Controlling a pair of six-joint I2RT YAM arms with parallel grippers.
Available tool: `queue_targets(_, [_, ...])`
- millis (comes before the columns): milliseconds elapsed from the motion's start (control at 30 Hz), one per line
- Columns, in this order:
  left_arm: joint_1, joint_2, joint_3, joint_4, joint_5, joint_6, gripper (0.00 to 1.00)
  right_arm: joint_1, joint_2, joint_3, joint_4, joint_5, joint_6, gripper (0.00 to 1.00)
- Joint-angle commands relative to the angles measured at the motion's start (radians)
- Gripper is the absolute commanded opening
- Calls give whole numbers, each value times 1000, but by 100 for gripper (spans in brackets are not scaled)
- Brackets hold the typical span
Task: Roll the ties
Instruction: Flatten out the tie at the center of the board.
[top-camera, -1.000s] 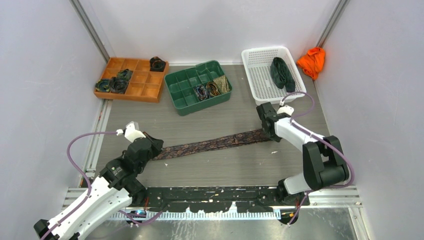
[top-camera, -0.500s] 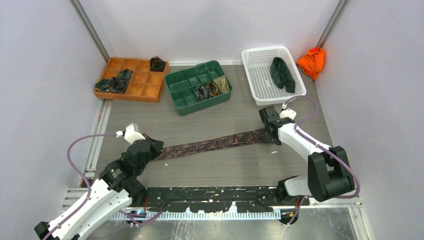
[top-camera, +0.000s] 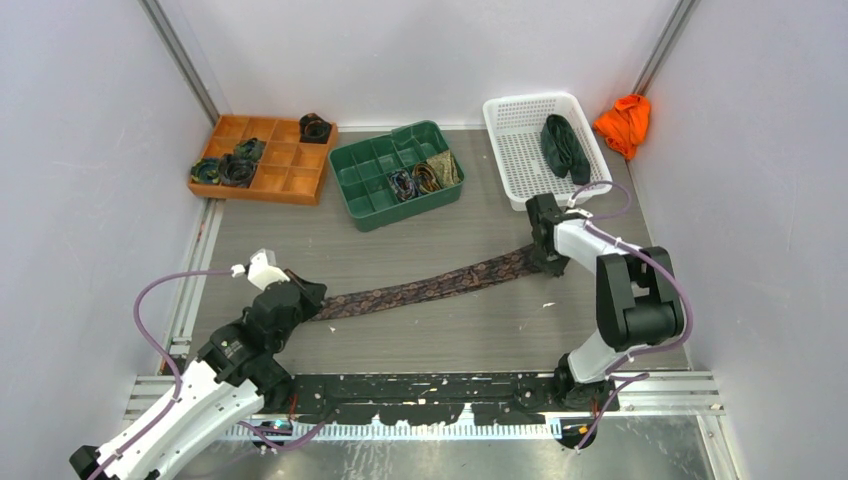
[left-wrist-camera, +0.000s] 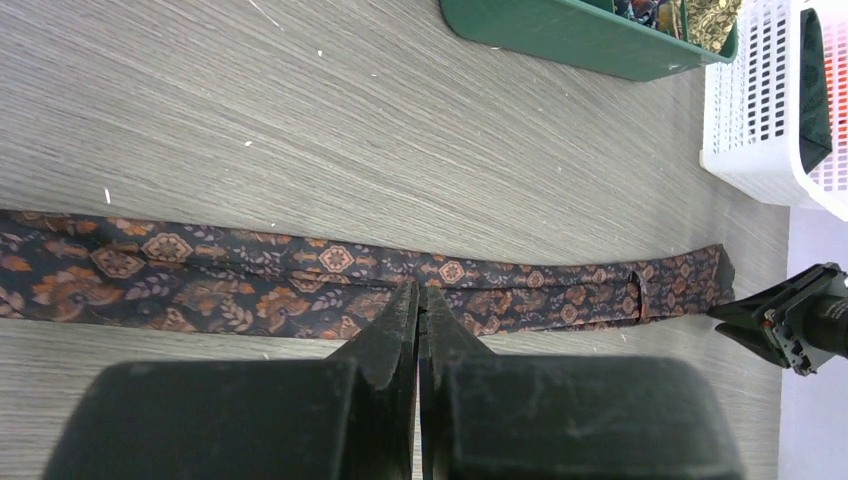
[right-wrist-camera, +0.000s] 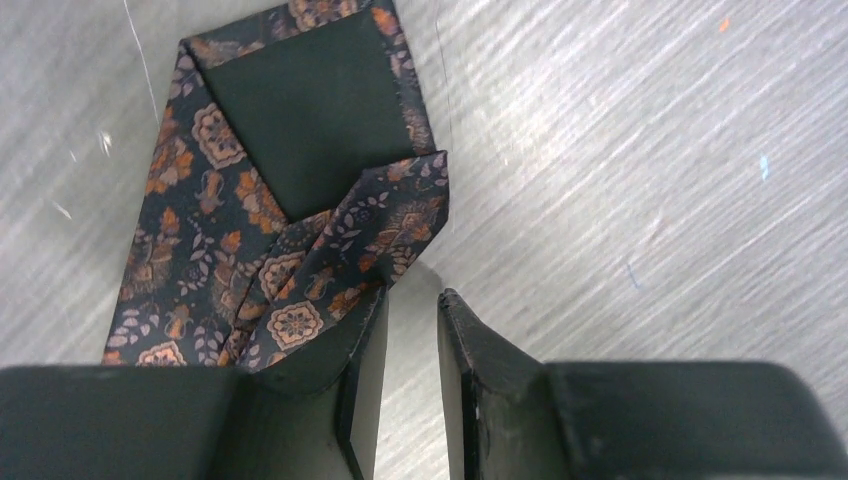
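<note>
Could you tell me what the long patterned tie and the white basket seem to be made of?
The tie looks like woven fabric, fibre unclear: paisley pattern, soft fold, plain matte lining at its tip. The white basket looks like rigid moulded plastic, given its regular grid of holes.

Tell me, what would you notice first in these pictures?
A long dark paisley tie lies stretched across the middle of the table, running from the left claw to the right claw. A bright orange cloth sits in the far right corner, just beyond the white basket.
</note>
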Motion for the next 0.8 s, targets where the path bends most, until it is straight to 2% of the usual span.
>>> queue_targets(0, [3,-8,-3,7,-29,-8,0,-34,44,58,28,-37,-38,31])
queue_targets(167, [3,-6,-13,14,-38,-6,0,-35,-13,83,13,-52,-58,31])
queue_targets(333, [2,30,-25,53,-33,-5,0,-32,-69,85,46,-137,-81,31])
queue_targets(633, [3,106,-15,106,-3,3,0,-29,119,195,39,-202,-106,29])
queue_targets(767, [2,90,-23,97,-9,4,0,-28,116,189,48,-216,-100,27])
